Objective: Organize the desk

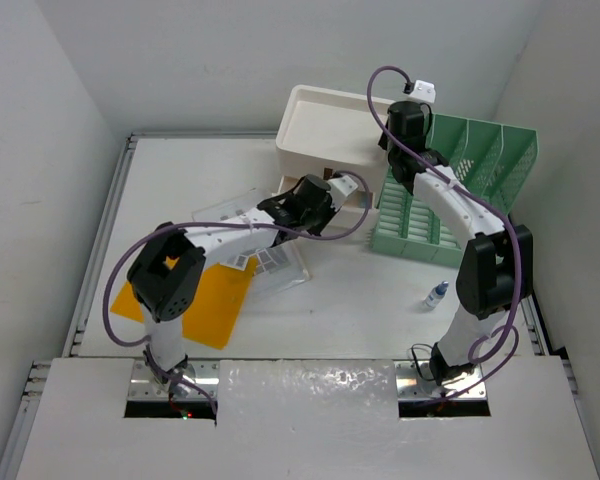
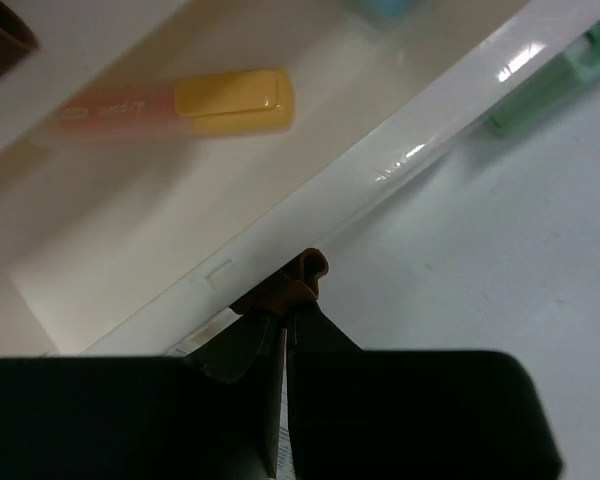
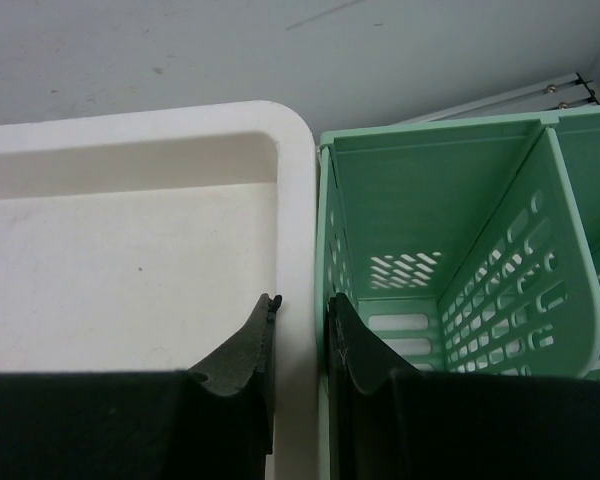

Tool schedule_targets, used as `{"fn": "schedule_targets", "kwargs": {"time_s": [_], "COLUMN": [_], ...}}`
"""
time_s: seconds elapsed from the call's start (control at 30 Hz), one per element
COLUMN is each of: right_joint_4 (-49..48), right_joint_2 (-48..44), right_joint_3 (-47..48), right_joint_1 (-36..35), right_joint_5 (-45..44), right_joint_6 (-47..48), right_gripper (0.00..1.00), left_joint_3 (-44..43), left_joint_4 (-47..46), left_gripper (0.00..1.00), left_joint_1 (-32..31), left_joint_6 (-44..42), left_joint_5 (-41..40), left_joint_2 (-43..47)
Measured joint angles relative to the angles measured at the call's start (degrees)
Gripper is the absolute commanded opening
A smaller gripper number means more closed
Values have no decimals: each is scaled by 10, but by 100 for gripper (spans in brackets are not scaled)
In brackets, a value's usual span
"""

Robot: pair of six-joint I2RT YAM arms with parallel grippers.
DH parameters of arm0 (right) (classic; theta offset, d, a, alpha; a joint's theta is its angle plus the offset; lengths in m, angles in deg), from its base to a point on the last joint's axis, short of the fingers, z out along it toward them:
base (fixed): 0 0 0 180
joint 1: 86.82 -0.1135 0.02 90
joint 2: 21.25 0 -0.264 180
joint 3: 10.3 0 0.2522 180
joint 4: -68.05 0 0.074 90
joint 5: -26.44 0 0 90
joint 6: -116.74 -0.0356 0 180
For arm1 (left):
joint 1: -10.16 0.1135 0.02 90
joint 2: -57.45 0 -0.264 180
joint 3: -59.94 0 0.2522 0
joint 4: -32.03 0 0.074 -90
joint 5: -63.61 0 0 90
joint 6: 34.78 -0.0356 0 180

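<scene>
Left claw (image 2: 285, 325) clenched on brown handle (image 2: 305, 272); right claw (image 3: 301, 306) astride box rim (image 3: 298, 200), grip unclear

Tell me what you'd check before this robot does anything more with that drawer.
1. Left jaws shut on the brown handle: ok.
2. Drawer pulled open, yellow-capped marker lying inside away from its front wall: ok.
3. Right jaws straddle the rim of the white drawer box beside the green rack; whether they actually squeeze it: cannot tell.
4. Small bottle stands on the desk apart from both arms: ok.
5. Loose items put away: not ok; the yellow sheet and clear sleeve lie out on the desk, partly under the left arm.
</scene>
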Motion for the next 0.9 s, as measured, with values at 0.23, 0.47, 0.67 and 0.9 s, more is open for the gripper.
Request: {"fn": "schedule_targets", "kwargs": {"time_s": [0.23,0.47,0.67,0.9], "right_joint_4": [0,-17,-22,-21], "right_joint_2": [0,7,9,9], "right_joint_3": [0,0,2,2], "right_joint_1": [0,7,9,7], "right_joint_5": [3,6,-1,-5], "right_joint_6": [5,6,1,-7], "right_gripper": [0,0,0,0], "left_joint_3": [-99,-189,-199,-40], "left_joint_4": [-10,-2,8,-7], "left_gripper": [0,35,70,86], "left_joint_1": [21,36,36,45], "left_joint_6": [-38,-62,-50,-14], "left_joint_5": [-60,-71,-58,35], "left_joint_2": [-80,-143,-146,21]}}
